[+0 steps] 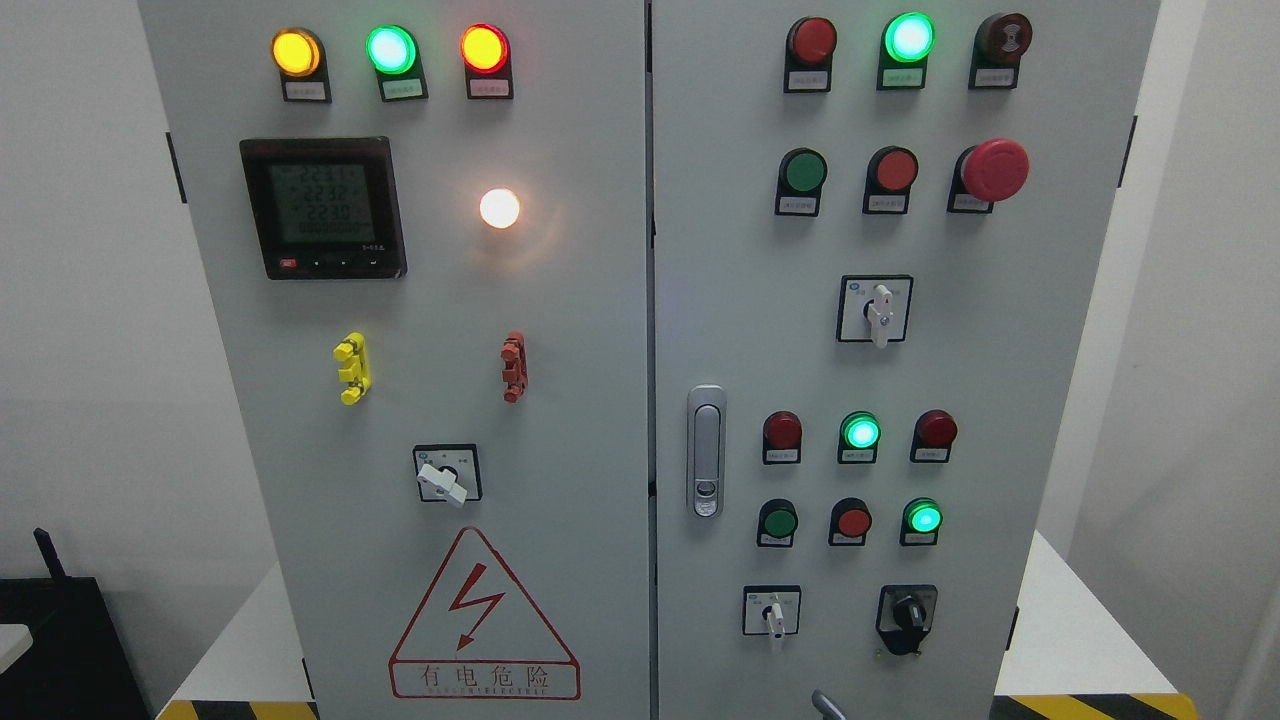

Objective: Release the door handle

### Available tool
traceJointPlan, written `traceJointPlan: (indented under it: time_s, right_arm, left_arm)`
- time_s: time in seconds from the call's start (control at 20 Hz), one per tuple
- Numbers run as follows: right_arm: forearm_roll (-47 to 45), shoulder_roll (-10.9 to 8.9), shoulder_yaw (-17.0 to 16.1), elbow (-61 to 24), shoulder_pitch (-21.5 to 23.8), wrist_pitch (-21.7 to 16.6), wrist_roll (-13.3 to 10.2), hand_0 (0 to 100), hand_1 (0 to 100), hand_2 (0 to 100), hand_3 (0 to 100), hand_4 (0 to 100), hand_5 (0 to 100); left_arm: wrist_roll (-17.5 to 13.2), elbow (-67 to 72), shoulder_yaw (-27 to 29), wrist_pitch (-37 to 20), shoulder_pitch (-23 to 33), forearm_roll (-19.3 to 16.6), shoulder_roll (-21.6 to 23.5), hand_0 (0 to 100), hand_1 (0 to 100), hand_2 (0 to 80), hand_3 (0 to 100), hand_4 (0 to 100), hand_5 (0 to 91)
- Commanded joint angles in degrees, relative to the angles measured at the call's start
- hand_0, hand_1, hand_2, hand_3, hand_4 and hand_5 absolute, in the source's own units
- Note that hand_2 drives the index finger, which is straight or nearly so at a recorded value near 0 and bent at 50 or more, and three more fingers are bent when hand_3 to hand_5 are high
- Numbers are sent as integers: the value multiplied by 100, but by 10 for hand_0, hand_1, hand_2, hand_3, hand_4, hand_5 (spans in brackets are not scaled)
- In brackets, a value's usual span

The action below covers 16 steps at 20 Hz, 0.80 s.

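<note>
- A grey curved tip is cut off by the bottom edge; too little shows to tell what it is.
- The cabinet above that tip runs out of frame at top and bottom.
- Print on the label plates under the lamps and buttons is too small to read.
- The meter digits are blurred.
- Glare hides the white lamp's outline.
- A black object, far left of the tip, is cut by 2 edges.
- Striped tape is clipped at the bottom.

Industrial electrical room: grey control cabinet, indicator lamps, high-voltage warning sign.
</note>
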Motion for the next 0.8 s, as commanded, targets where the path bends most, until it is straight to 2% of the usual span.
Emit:
traceJointPlan:
  time_s: [0.0,0.2,0.3,0.4,0.45,0.55,0.7,0.75]
  right_arm:
    - [69,12,-55,-13,-5,-12,-4,400,0,0,65,55,90]
    - [296,-5,-46,-66,-23,-56,-48,385,1,0,94,74,99]
    - [822,47,-63,-75,-22,-161,-179,376,57,0,130,107,112]
    - [1376,74,-63,-128,-40,-310,-320,392,94,0,267,245,209]
    - [1631,83,-55,-137,-40,-354,-391,398,104,0,285,258,220]
    - [2149,91,-37,-180,-66,-372,-488,418,151,0,462,406,358]
    - [2782,214,24,-189,-250,-372,-488,447,220,0,654,585,595]
    - [3098,284,33,-189,-321,-372,-497,446,229,0,668,598,610]
  left_arm:
    - [-4,114,-79,3,0,0,-2,120,389,0,0,0,0]
    - [-4,114,-79,3,0,0,-2,120,389,0,0,0,0]
    - [-4,114,-79,3,0,0,-2,120,389,0,0,0,0]
    - [-4,114,-79,3,0,0,-2,120,389,0,0,0,0]
    - [-4,114,-79,3,0,0,-2,120,389,0,0,0,0]
    - [-4,114,-79,3,0,0,-2,120,389,0,0,0,0]
    - [-4,114,-79,3,0,0,-2,120,389,0,0,0,0]
    - [-4,114,-79,3,0,0,-2,120,389,0,0,0,0]
